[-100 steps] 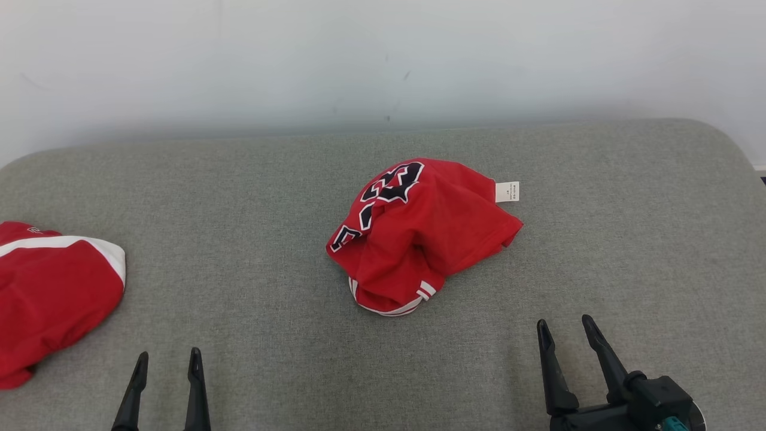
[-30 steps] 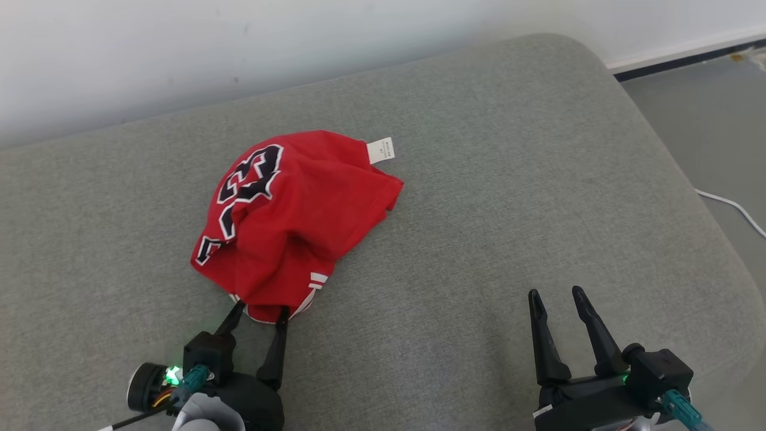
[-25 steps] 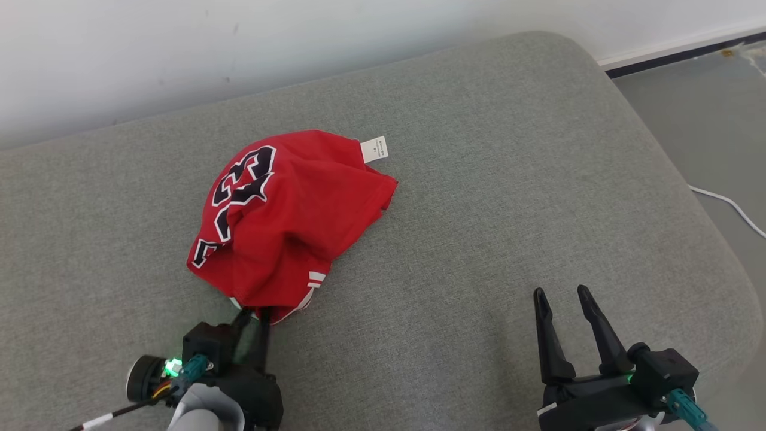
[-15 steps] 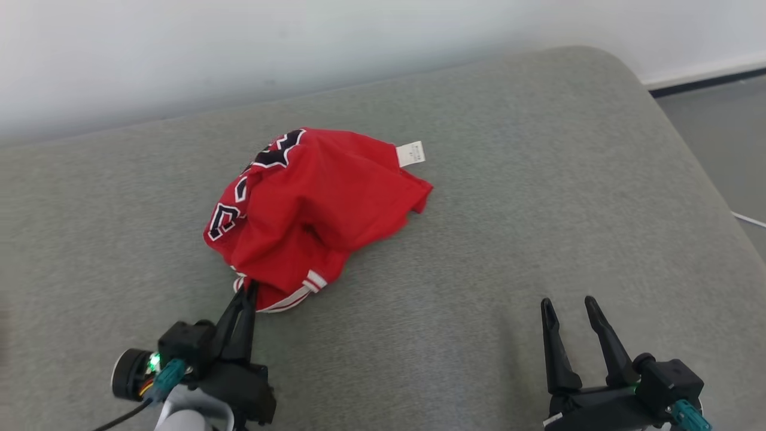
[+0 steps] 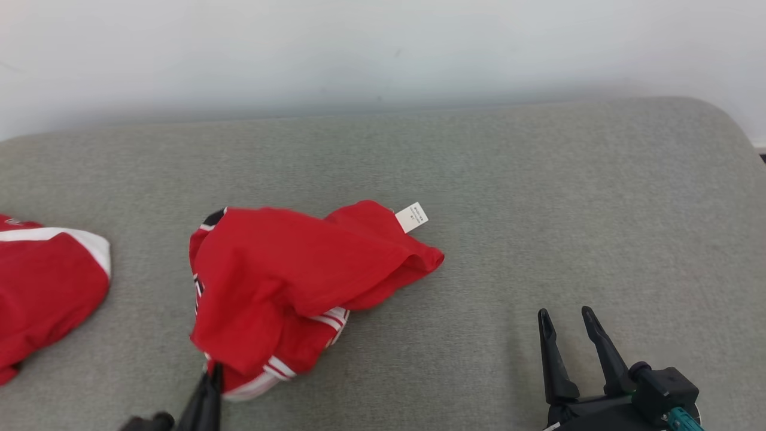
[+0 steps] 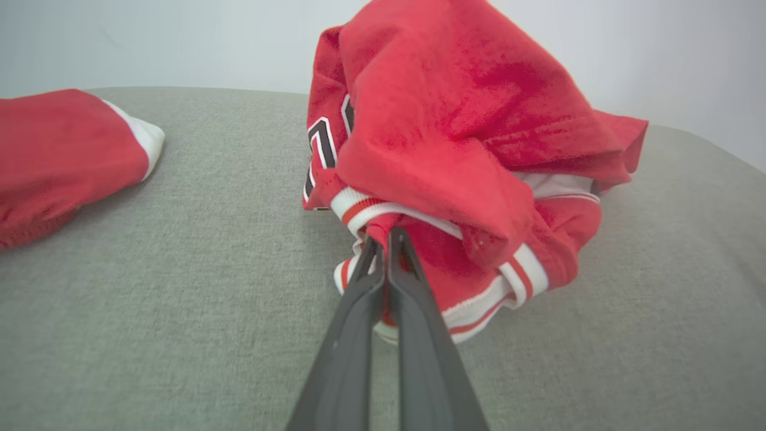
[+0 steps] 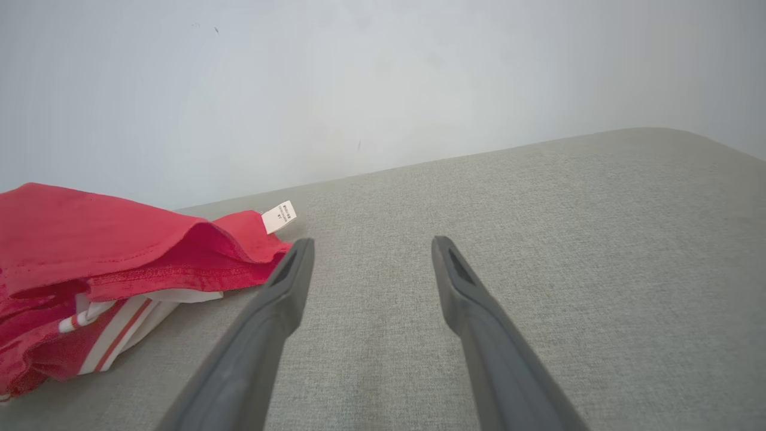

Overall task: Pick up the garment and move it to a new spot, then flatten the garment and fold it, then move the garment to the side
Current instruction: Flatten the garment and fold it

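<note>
The garment [image 5: 287, 281] is a crumpled red jersey with white striped trim and a white tag, lying left of centre on the grey cushion. My left gripper [image 5: 212, 374] is shut on the garment's near striped hem; in the left wrist view the gripper [image 6: 383, 239] pinches red cloth under the white trim, and the garment [image 6: 455, 131] bunches up above the fingers. My right gripper [image 5: 562, 320] stands open at the lower right, apart from the cloth. In the right wrist view that gripper [image 7: 368, 251] has bare cushion between its fingers, and the garment [image 7: 102, 251] lies to its left.
A second red garment with a white band [image 5: 42, 281] lies at the left edge of the grey cushion [image 5: 568, 197]. A pale wall [image 5: 383, 48] runs behind. The cushion's rounded right corner [image 5: 727, 120] drops off at the far right.
My left gripper closed on the garment's near hem and dragged it toward me and leftward, so the cloth stretched and rolled over. The head camera swung back left. The right gripper stayed open.
</note>
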Controlling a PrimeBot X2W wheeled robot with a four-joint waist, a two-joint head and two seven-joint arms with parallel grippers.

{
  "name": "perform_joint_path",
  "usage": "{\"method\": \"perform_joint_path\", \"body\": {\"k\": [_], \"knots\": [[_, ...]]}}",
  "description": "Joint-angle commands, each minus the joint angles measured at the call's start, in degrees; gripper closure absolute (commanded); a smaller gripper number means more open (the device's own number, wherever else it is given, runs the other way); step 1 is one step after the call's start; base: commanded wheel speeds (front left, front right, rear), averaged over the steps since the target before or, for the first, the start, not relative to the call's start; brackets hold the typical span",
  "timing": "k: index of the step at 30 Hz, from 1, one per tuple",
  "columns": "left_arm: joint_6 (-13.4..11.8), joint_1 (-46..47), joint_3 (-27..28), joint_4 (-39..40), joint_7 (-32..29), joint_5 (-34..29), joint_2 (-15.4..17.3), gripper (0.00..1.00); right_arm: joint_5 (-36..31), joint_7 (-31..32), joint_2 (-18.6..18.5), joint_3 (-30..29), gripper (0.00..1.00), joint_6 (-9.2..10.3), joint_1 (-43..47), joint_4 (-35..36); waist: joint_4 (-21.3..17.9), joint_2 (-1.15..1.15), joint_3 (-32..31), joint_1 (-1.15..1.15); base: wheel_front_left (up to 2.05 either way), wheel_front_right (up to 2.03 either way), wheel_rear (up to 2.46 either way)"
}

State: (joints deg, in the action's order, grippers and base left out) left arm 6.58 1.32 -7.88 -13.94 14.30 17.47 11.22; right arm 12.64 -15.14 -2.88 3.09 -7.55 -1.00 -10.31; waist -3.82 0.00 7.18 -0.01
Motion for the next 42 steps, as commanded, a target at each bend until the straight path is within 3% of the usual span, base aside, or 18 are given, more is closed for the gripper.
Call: {"method": "perform_joint_path", "body": {"k": [1,8,9,10,33,42], "knots": [[-0.4,-1.8,0.0,0.6,-0.5,0.6,-0.6,1.0,-0.2,-0.1,0.0,0.0,0.0,0.13,0.7,-0.1,2.3,0.0,-1.2,0.01,0.0,0.0,0.0],[-0.7,-5.0,-1.4,-2.9,-0.3,1.5,-2.1,1.0,-0.5,-0.1,0.0,0.6,0.0,0.13,1.1,-0.6,2.3,0.0,-1.5,0.01,0.0,0.0,0.0],[-1.0,-4.2,-1.4,-3.2,0.1,1.0,-2.6,0.22,-0.7,-0.1,0.0,0.5,0.0,0.13,1.1,-0.7,2.2,0.0,-1.6,0.01,0.0,0.0,0.0],[-0.9,-3.8,-1.2,-3.3,0.4,1.1,-2.9,0.0,-0.8,-0.1,0.0,0.4,0.0,0.13,1.1,-0.6,2.1,0.0,-1.7,0.01,0.0,0.0,0.0],[-4.0,-5.0,14.5,13.1,0.9,-5.1,-8.1,0.0,-1.0,-0.1,0.0,0.0,0.0,0.13,1.1,-0.4,2.1,0.0,-1.8,0.01,0.0,0.0,0.0],[-4.6,-6.1,13.9,12.9,0.9,-6.8,-8.4,0.0,0.2,-0.1,0.0,2.4,0.0,0.13,0.6,-1.0,3.7,0.0,-1.5,0.01,0.0,0.0,0.0]]}}
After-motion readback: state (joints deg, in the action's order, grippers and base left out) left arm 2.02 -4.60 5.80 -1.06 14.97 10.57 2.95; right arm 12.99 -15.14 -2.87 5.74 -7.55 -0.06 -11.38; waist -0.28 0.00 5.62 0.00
